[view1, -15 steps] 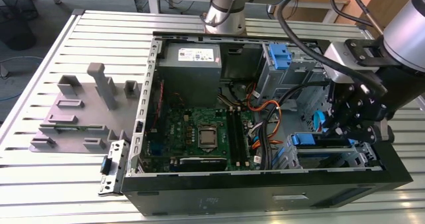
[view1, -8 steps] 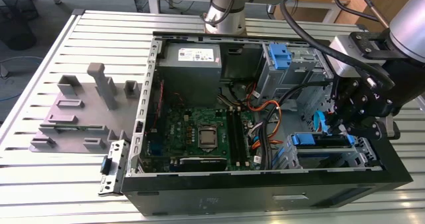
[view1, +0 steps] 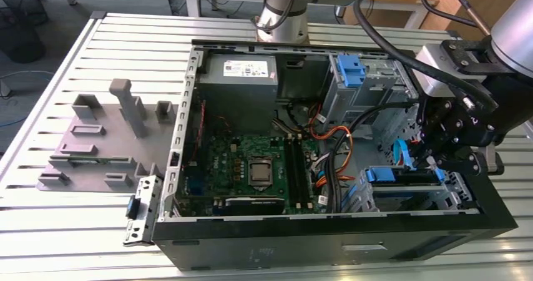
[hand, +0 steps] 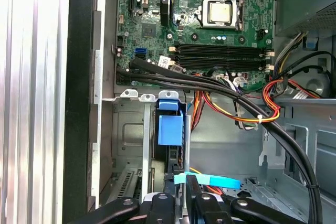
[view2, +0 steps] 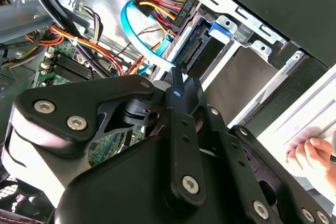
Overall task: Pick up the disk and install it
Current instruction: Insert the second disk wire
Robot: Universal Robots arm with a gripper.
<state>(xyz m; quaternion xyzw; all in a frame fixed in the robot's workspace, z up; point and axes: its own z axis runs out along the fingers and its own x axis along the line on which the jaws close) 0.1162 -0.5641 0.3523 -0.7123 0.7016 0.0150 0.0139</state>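
The disk sits in the lower drive cage at the front corner of the open computer case, on the exterior view's right, with its blue side rails showing. In the first wrist view the disk is edge-on in the cage behind a blue rail tab. The second wrist view has its connector end with a power plug and a blue data cable on it. My gripper hangs just above the disk. Its fingers are shut together with nothing between them, the tips close to the disk's connector end.
A grey power-supply box and an upper cage with a blue latch stand at the back of the case. The motherboard and bundled cables lie beside the cage. A grey fixture rests outside. A person's hand is nearby.
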